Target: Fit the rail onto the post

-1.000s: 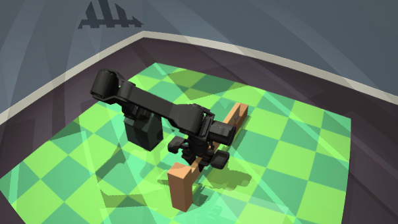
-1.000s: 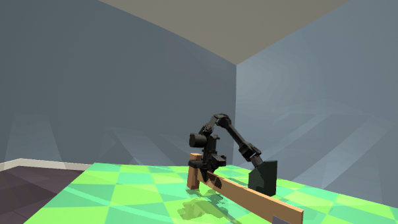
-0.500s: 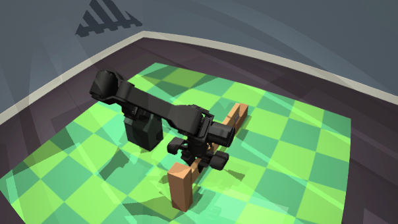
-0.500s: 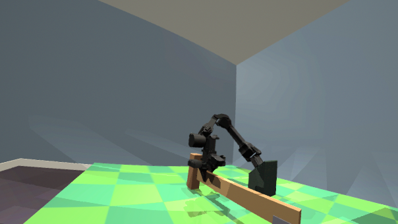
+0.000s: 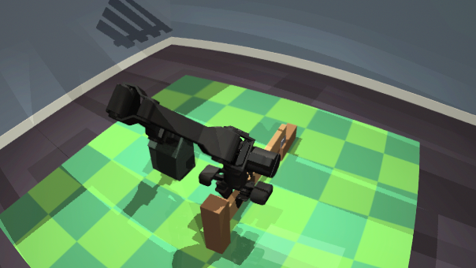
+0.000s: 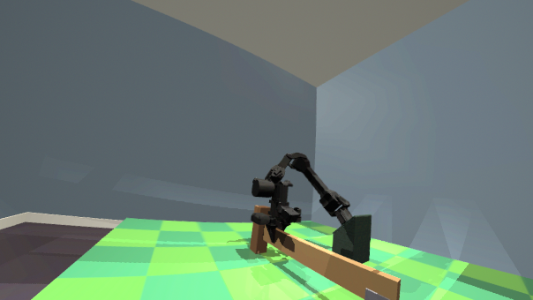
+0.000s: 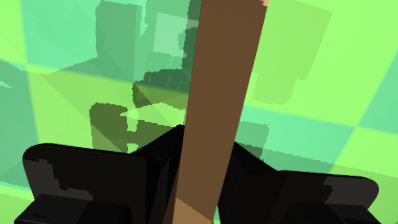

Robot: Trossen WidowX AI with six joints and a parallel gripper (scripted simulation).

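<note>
The long wooden rail [image 5: 274, 144] [image 6: 326, 260] [image 7: 215, 90] runs from the post to the footboard block [image 5: 291, 134], its far end at the grey bracket [image 5: 283, 140] [image 6: 375, 295]. Its near part is off the table, with its shadow beneath. The short wooden post [image 5: 216, 228] [image 6: 258, 238] stands upright at the near end. In the exterior view the rail's near end looks very close to the post; whether they touch is unclear. The pegs and holes are hidden. My gripper [image 5: 235, 195] [image 6: 274, 235] [image 7: 197, 133] is shut on the rail near the post, one finger on each side.
The dark arm base [image 5: 172, 158] [image 6: 355, 238] stands on the green checkered mat [image 5: 351, 158] [image 6: 176, 260] to one side of the rail. The arm reaches over from it. Shadows of the arm and gripper fall on the mat around the post.
</note>
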